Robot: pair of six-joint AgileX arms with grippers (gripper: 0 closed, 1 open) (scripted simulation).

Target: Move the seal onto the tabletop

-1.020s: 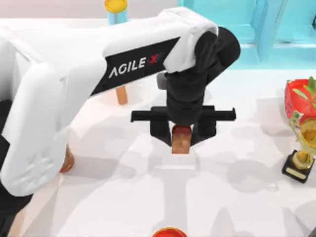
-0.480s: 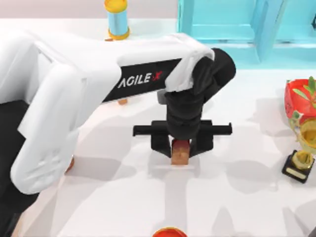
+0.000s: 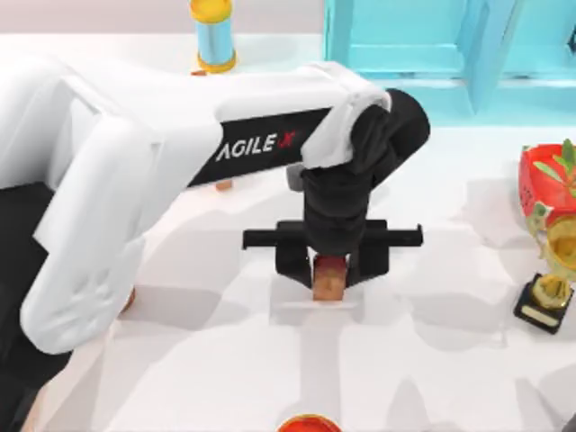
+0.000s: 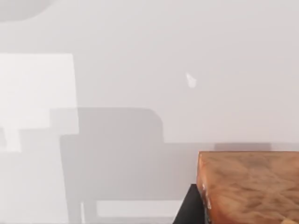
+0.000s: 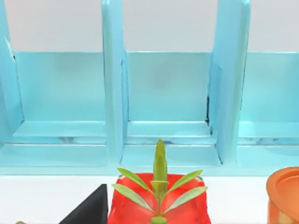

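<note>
One seal [image 3: 330,275] stands upright, clamped between the left tool's [image 3: 331,270] fingers near the white surface's [image 3: 432,360] middle. Its base looks down or nearly so; spreading the fingers evenly should stop it toppling. Right arm parked.

Top view: left arm covers most of the surface's [image 3: 432,360] 9 o'clock side and hides the seal's [image 3: 330,277] upper end under the left hand [image 3: 330,265]. Red pot [image 3: 545,184] and trophy [image 3: 547,290] clipped at 3 o'clock edge, red-orange disc [image 3: 309,424] at 6, spool [image 3: 214,34] at 12. Left wrist: seal [image 4: 250,186] cut off at 5 o'clock. Right wrist: pot [image 5: 159,205] cut at 6, orange cup [image 5: 284,193] at 4.
</note>
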